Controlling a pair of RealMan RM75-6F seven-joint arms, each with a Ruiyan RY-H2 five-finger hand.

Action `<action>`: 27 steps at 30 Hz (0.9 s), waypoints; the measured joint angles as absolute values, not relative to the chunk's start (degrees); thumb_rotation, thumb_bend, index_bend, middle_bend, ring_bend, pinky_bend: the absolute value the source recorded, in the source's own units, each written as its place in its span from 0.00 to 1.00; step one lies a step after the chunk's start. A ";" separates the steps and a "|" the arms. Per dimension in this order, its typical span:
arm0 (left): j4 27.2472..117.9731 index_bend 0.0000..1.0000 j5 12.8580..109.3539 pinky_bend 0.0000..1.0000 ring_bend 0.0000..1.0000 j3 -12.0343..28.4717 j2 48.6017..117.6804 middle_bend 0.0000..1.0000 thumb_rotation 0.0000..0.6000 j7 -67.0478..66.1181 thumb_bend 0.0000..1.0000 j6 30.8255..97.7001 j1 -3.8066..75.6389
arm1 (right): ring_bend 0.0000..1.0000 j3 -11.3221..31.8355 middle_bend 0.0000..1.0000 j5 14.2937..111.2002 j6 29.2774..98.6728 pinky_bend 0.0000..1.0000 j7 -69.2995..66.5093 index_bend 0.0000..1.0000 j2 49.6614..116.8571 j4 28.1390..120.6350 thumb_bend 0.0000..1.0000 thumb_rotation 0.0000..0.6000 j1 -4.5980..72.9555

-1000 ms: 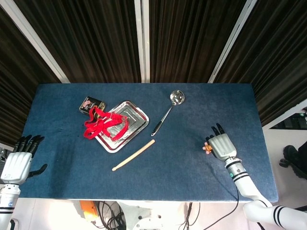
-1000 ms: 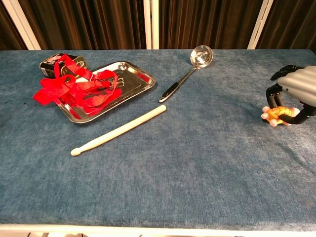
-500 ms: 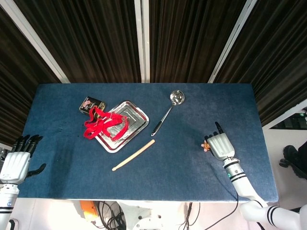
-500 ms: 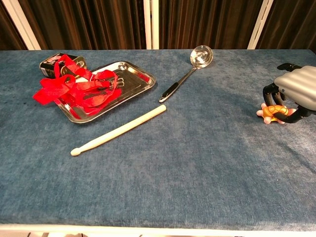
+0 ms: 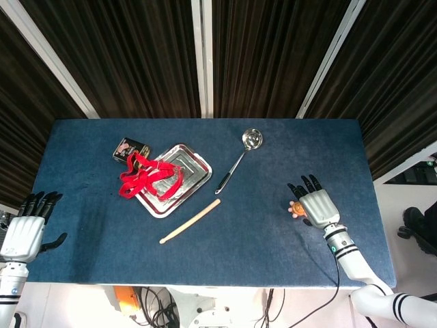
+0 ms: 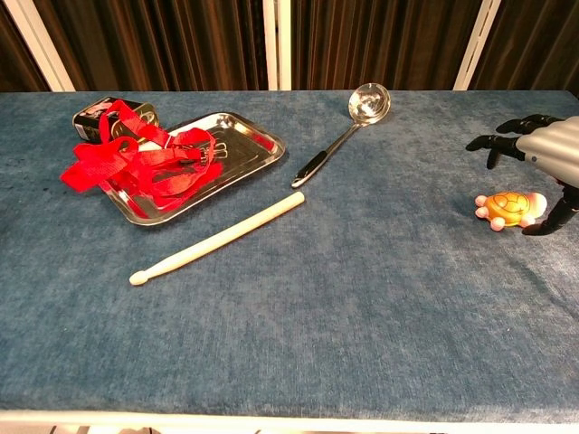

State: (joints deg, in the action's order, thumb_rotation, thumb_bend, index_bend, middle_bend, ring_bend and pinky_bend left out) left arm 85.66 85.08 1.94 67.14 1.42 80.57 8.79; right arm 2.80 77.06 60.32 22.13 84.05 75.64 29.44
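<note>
One small orange turtle toy point(image 6: 509, 210) sits on the blue desk point(image 6: 362, 298) beneath the right hand point(image 6: 552, 149), fingers spread and holding nothing.

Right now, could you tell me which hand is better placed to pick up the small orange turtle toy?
The right hand, probably: it hovers open right over the turtle toy, fingers spread above it. The left hand sits off the table's far left edge.

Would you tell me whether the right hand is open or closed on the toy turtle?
Open: the right hand hovers with fingers spread above the toy turtle, which rests on the table.
</note>
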 measured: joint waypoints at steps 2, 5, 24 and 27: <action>85.67 0.10 85.03 0.01 0.00 1.95 67.13 0.08 1.00 1.41 0.21 80.53 8.80 | 0.00 2.75 0.33 77.19 60.37 0.00 22.18 0.25 84.20 75.48 0.10 1.00 29.42; 85.58 0.10 84.97 0.01 0.00 1.94 67.17 0.08 1.00 1.51 0.21 80.49 8.78 | 0.01 2.79 0.38 77.46 60.64 0.00 22.22 0.33 84.61 75.00 0.12 1.00 29.40; 84.83 0.10 84.89 0.01 0.00 1.93 67.08 0.08 1.00 2.73 0.21 80.56 8.60 | 0.45 4.28 0.91 78.22 65.08 0.00 24.51 1.00 91.13 67.68 0.39 1.00 28.70; 84.88 0.10 84.95 0.01 0.00 1.92 67.06 0.08 1.00 2.67 0.21 80.59 8.60 | 0.45 4.45 0.90 78.55 65.54 0.00 23.50 0.99 91.18 67.55 0.35 1.00 28.60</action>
State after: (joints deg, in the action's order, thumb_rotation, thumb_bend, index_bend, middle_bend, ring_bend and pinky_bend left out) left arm 84.88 84.95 1.92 67.06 2.67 80.59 8.60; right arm 4.45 78.55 65.54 23.50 91.18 67.55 28.60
